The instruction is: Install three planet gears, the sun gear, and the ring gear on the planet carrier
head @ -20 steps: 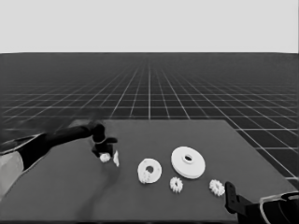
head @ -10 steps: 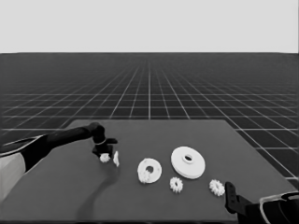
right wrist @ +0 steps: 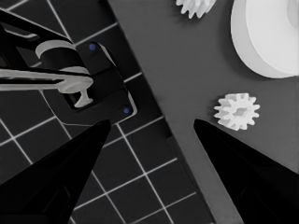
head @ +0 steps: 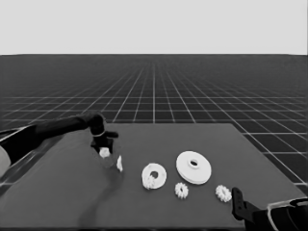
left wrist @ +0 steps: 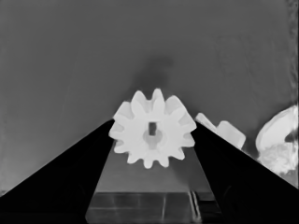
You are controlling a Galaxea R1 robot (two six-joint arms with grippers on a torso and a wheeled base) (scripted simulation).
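Observation:
My left gripper [head: 104,147] hangs over the table's left part, shut on a small toothed gear [left wrist: 152,128] that it holds just above the surface. The thin white piece [head: 119,163] lies right beside it. Mid-table sits the smaller round part [head: 154,175], with one gear [head: 150,181] resting on its near side. The larger round part [head: 193,167] lies to its right. Two more gears [head: 181,189] [head: 223,193] lie loose in front. My right gripper [right wrist: 152,122] waits open at the table's near right corner, beside the rightmost gear [right wrist: 237,111].
The table's near right edge [right wrist: 161,109] runs between the right fingers, with the floor grid and dark machinery [right wrist: 88,88] beyond it. The left arm [head: 43,132] stretches in low over the table's left end.
The left gripper has risen a little with the gear between its fingers, and the gear is off the table. The right arm and the other parts have stayed put.

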